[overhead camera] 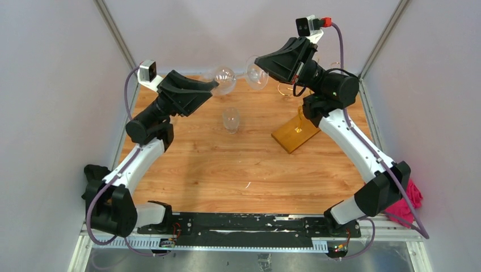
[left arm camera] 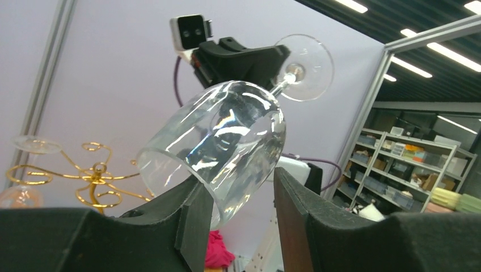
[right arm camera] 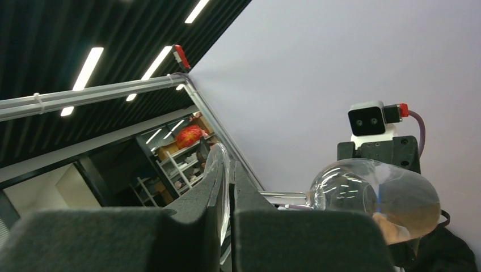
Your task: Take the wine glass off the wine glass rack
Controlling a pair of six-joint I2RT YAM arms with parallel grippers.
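I see the clear stemmed wine glass [overhead camera: 226, 79] off the rack, in the air over the far edge of the light wooden table [overhead camera: 227, 170], held by my right arm alone. Its long axis lies near horizontal and runs left to right. The bowl is toward my left arm, the round foot toward my right arm, and the mouth opens left.

Left gripper [overhead camera: 215, 85]: fingers about half-wide, closing on the bowl, not yet clamped. In the left wrist view the rim tilts down toward the camera. Right gripper [overhead camera: 259, 63]: fingers pinched fully together on the thin edge of the foot, clear in the right wrist view.

The gold wire rack with curled arms on an amber rectangular base [overhead camera: 295, 134] stands right of the glass, partly hidden behind the right arm. Another glass [left arm camera: 17, 195] hangs on it, blurred. A third clear glass [overhead camera: 231, 119] stands on the table near the middle. A pink cloth [overhead camera: 409, 201] lies off the right edge.
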